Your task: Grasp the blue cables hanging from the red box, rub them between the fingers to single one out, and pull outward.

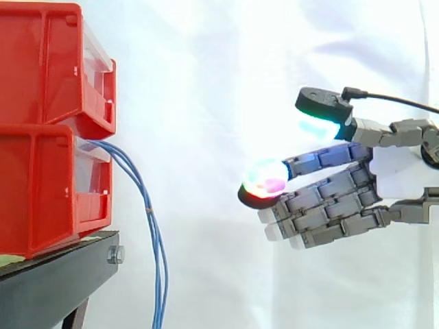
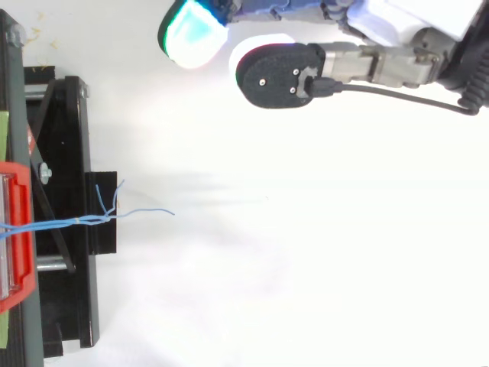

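Observation:
Several thin blue cables (image 1: 152,233) come out of the lower of two stacked red boxes (image 1: 51,192) and hang down past the black stand's edge. From above, the blue cables (image 2: 92,220) run right from the red box (image 2: 17,233) and end in loose tips. My hand (image 1: 329,199) hovers well to the right of the cables, apart from them. Its fingers are stretched out toward the boxes, the thumb raised above them, with nothing between. In the top view the hand (image 2: 290,73) sits near the upper edge, away from the cables.
The upper red box (image 1: 55,65) overhangs the lower one. The black stand (image 1: 62,274) carries both, with a bolt at its front edge. A white curtain lies behind everything, and open space separates the hand from the cables.

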`<act>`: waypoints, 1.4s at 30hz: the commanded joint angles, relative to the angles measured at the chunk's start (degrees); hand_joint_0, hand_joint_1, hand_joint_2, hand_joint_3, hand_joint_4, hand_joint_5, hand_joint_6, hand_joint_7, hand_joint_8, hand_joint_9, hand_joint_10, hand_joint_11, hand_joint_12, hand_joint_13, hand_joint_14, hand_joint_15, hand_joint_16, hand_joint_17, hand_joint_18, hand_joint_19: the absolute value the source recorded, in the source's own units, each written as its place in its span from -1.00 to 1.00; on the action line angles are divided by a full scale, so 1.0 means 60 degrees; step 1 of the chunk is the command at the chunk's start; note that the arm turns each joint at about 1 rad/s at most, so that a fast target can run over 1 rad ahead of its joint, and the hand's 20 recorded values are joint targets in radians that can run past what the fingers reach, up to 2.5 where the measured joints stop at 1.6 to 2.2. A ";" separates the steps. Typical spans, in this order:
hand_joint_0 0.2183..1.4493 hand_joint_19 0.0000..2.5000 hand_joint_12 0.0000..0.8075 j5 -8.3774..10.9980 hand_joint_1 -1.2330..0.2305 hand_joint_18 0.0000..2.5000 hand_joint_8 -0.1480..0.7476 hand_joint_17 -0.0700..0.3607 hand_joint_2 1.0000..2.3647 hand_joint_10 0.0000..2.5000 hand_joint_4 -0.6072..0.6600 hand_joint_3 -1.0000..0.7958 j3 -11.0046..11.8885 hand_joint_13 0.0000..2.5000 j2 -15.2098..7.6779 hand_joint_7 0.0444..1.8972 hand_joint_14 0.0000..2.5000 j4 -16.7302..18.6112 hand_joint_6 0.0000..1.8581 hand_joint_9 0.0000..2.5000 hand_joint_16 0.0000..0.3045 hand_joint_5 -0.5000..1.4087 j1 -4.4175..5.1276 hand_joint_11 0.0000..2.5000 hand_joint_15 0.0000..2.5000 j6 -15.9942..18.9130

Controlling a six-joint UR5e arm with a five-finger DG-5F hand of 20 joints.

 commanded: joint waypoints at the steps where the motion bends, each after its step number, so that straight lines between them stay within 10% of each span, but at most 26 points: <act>1: -0.40 -1.00 -0.25 -0.0012 -0.06 -0.81 -0.03 -0.35 -1.00 -1.00 0.44 -0.42 0.0006 -0.64 -0.0157 -0.23 -1.00 0.0000 -0.46 -0.49 -0.80 -0.64 0.0019 -0.89 -0.90 0.0012; 14: -0.40 -1.00 -0.24 -0.0086 -0.06 -0.80 -0.03 -0.36 -1.00 -1.00 0.45 -0.42 -0.0008 -0.63 -0.0538 -0.23 -1.00 0.0293 -0.46 -0.48 -0.80 -0.64 0.0034 -0.88 -0.89 -0.0119; 26: -0.40 -1.00 -0.24 -0.0232 -0.06 -0.81 -0.03 -0.36 -1.00 -1.00 0.45 -0.42 0.0021 -0.63 -0.1358 -0.23 -1.00 0.1699 -0.46 -0.49 -0.80 -0.64 0.0063 -0.88 -0.89 -0.0076; 42: -0.40 -1.00 -0.23 -0.0965 -0.06 -0.80 -0.03 -0.35 -1.00 -1.00 0.44 -0.42 0.0607 -0.63 -0.2223 -0.23 -1.00 0.2212 -0.46 -0.49 -0.80 -0.64 0.0312 -0.88 -0.89 0.0276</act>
